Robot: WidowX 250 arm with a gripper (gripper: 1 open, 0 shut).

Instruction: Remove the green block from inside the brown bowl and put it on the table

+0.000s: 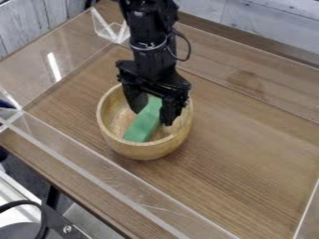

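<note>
The single camera is looking down at a slant onto the table (237,140) from above one side, and is facing across it toward the clear wall along the far edge. It is standing far enough back to be taking in much of the tabletop, with the brown bowl (110,129) sitting left of the view's centre. With only one view, no second camera is sharing any part of the scene.

"What do you look like?"
"My arm (149,28) is black all over, built of blocky, angular segments."
"Any cable?"
"One thin black cable (184,45) loops out at my side."
"And your claw?"
"My claw (152,97) is black too, its edges jagged."
</note>
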